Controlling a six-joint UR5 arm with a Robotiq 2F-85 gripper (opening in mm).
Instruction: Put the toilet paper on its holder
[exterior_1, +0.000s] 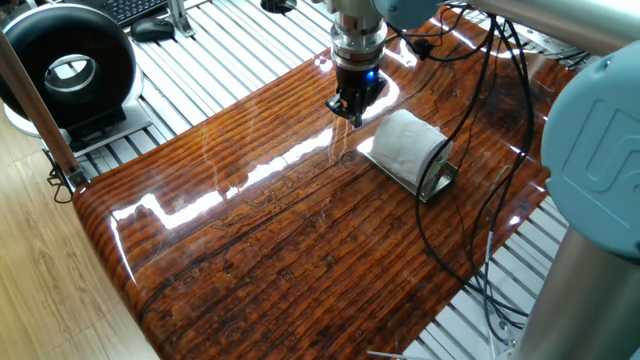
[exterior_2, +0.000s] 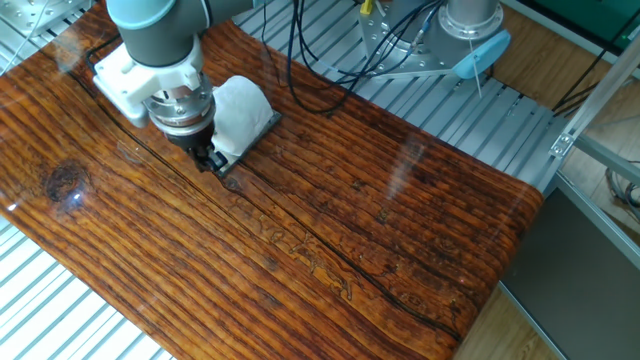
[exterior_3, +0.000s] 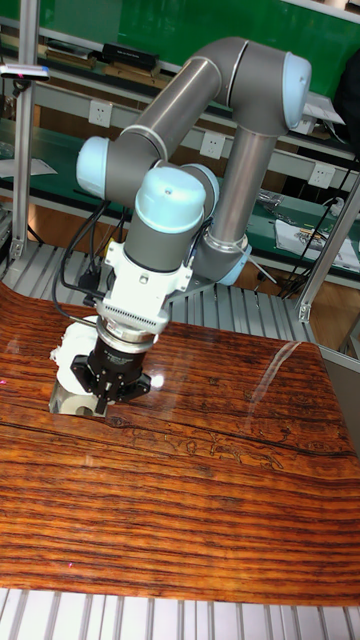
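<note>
The white toilet paper (exterior_1: 410, 148) lies on its side on the shiny silver holder (exterior_1: 441, 181), between the upturned ends. In the other fixed view the toilet paper (exterior_2: 241, 106) rests on the holder (exterior_2: 266, 127) too. My gripper (exterior_1: 351, 110) hangs just off the roll's left end, a little above the table, open and holding nothing. From the other side the gripper (exterior_2: 208, 160) stands beside the roll's near end. In the tall view the gripper (exterior_3: 106, 398) covers only the roll's right part.
A glossy dark wooden table top (exterior_1: 280, 240) lies on a slatted metal bench. Black cables (exterior_1: 480, 120) trail over the table's far right. A black round fan (exterior_1: 68, 72) stands off the table at the left. A blue-and-grey robot base (exterior_2: 470, 40) is behind.
</note>
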